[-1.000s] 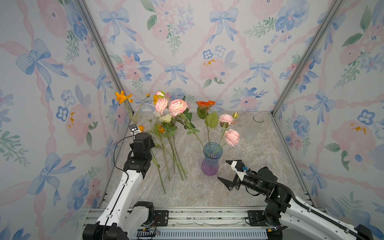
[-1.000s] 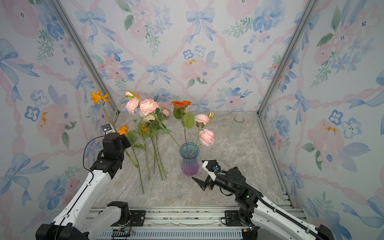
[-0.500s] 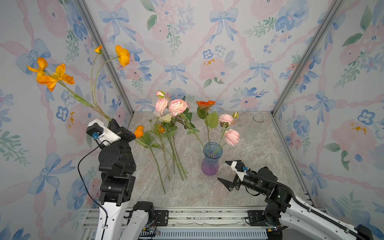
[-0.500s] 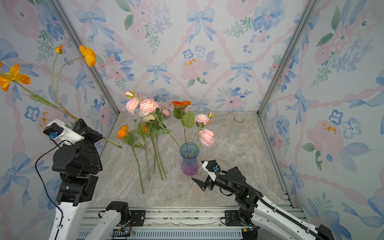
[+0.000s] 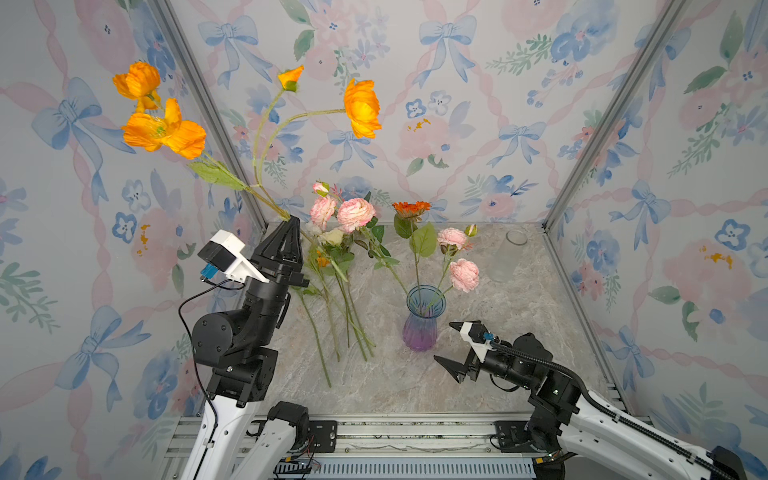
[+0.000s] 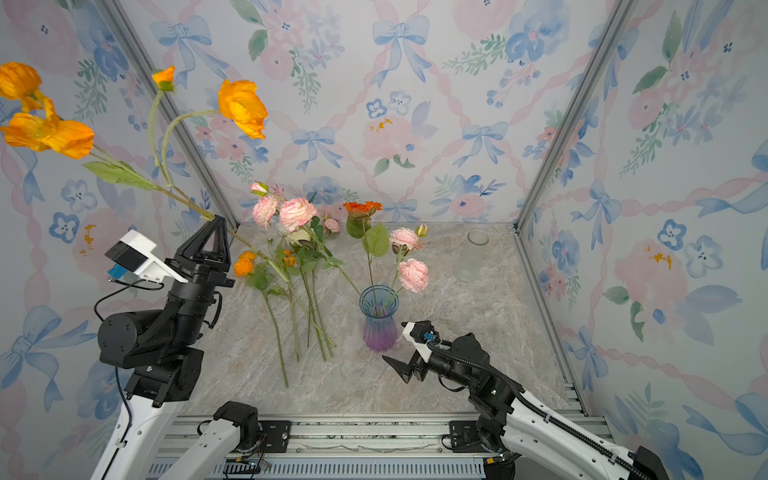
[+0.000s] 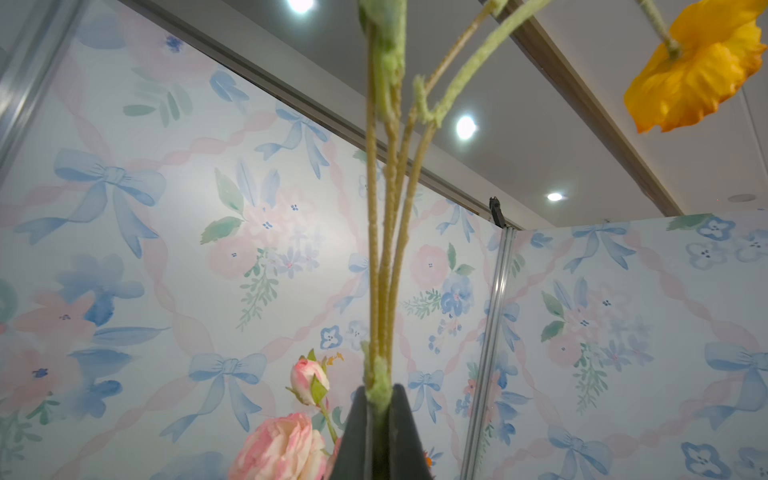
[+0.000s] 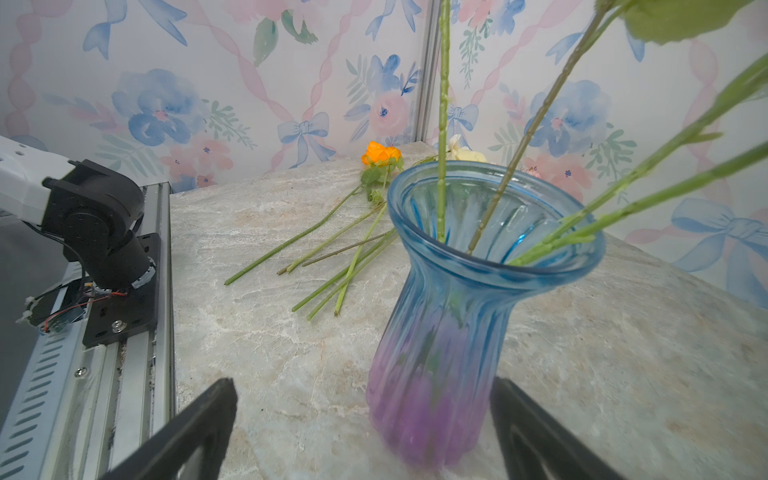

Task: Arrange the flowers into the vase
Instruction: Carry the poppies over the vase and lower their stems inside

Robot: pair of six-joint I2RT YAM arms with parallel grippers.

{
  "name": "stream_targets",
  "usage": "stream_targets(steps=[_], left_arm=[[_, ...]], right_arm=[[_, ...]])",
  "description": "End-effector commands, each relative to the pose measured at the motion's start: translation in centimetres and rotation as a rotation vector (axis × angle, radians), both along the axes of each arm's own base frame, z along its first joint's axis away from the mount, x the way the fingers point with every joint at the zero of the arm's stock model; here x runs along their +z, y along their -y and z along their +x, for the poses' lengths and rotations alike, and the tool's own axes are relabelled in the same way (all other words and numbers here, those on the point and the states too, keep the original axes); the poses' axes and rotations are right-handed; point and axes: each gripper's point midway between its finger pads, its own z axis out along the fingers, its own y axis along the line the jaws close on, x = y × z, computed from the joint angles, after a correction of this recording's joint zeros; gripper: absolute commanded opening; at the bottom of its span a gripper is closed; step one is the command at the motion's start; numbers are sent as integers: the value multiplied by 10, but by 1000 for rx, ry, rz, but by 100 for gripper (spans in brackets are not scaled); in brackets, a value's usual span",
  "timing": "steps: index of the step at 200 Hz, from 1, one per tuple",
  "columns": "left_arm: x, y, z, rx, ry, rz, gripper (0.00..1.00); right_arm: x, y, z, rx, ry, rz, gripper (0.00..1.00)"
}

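Orange poppies (image 5: pixel 361 109) fan into the upper left of both top views, their stem pinched tight in the left gripper (image 5: pixel 293 220), its arm reared upright at centre left. At lower right the right gripper (image 5: pixel 446 341) reaches low and level, jaws wide and empty, just beside the vase (image 5: pixel 419 332) at centre; loose flowers (image 5: pixel 355 214) lie left of it.

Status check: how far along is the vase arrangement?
Done: a few stems, pink blooms and a red-orange one, stand in the vase. In hand: the left jaws are shut on the orange spray, held high. Left: that spray, plus the pink, cream and orange flowers lying on the table. The right jaws stand open beside the vase.
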Motion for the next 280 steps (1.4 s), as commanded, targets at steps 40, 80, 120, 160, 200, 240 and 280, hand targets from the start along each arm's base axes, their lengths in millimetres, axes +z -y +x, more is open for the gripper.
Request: stream_targets(steps=[40, 80, 120, 160, 200, 240, 280], left_arm=[[3, 92, -23, -166, 138, 76, 0], [-19, 153, -14, -193, 87, 153, 0], [-54, 192, -9, -182, 86, 201, 0], [-78, 209, 4, -157, 72, 240, 0], [-100, 215, 12, -130, 56, 268, 0], [-109, 218, 16, -106, 61, 281, 0], [-122, 228, 21, -107, 49, 315, 0]], right_arm=[[-1, 2, 3, -13, -1, 11, 97], [-3, 4, 5, -24, -3, 10, 97], [-3, 6, 6, -33, -4, 14, 97], [-1, 7, 6, -33, -6, 25, 97], [1, 8, 6, -35, -4, 34, 97], [0, 8, 7, -32, -8, 32, 97], [-1, 7, 7, -27, -11, 26, 97]])
